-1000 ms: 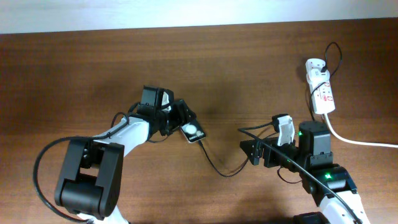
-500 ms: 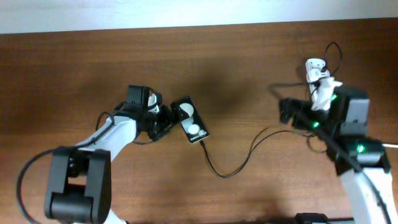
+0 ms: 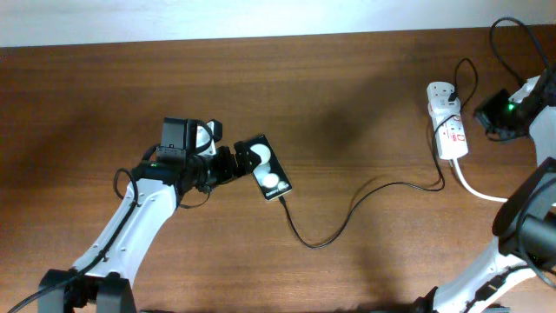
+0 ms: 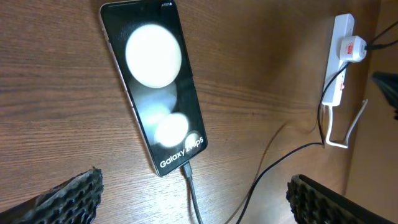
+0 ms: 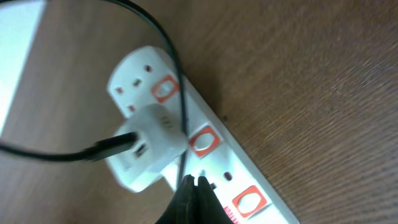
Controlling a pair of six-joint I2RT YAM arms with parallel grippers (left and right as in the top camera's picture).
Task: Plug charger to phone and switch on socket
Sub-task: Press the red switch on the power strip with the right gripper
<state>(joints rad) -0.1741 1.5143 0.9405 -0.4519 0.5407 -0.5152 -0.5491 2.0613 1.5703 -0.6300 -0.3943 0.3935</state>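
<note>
The phone (image 3: 268, 178) lies flat on the table, its black face (image 4: 158, 93) showing two white reflections. The charger cable (image 3: 321, 241) meets the phone's lower end (image 4: 185, 169). It loops right to the white adapter (image 3: 443, 92) seated in the socket (image 3: 452, 135). My left gripper (image 3: 228, 163) stands open just left of the phone, with its fingers (image 4: 65, 194) wide apart and nothing between them. My right gripper (image 5: 194, 182) is shut, its tips over the socket's face (image 5: 249, 180) beside the adapter (image 5: 146, 146) and between two red switches.
The socket's thick white cord (image 3: 486, 193) runs off to the right. The table's far edge meets a pale wall strip (image 3: 261, 17). The right arm's body (image 3: 526, 217) fills the lower right corner.
My right arm swung from mid-table up to the socket and its gripper shut. My left gripper opened and drew back left off the phone. The cable's loop stayed in place.
</note>
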